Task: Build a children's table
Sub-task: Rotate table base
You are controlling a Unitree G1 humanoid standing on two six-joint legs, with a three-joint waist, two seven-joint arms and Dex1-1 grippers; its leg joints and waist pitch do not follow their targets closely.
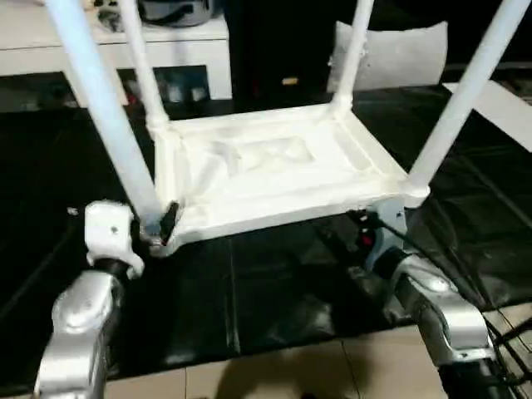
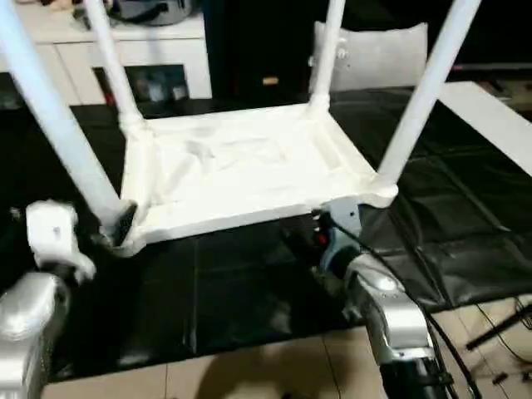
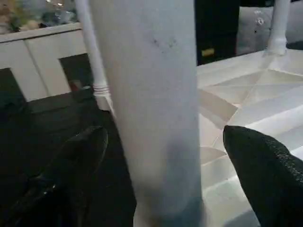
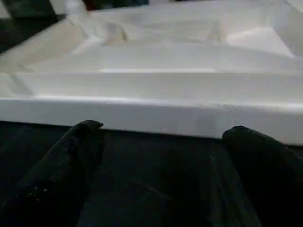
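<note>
The children's table lies upside down on a black mat: its white tabletop point(image 1: 274, 179) shows the ribbed underside, and all of its white legs stand up from the corner sockets. My left gripper point(image 1: 158, 226) is open around the foot of the near-left leg point(image 1: 104, 108); in the left wrist view that leg point(image 3: 151, 118) stands between the black fingers point(image 3: 75, 161) without being clamped. My right gripper point(image 1: 366, 229) is open, low over the mat, just at the tabletop's near edge point(image 4: 151, 113) close to the near-right leg point(image 1: 461, 100). Its fingers point(image 4: 75, 156) hold nothing.
The black mat point(image 1: 274, 291) covers a work table under the children's table; pale tiles point(image 1: 291, 374) show beyond its near edge. A white cabinet point(image 1: 116, 50) stands at the back left, a white cushion-like bag point(image 1: 399, 54) behind the table, a flat white board point(image 1: 499, 104) at the right.
</note>
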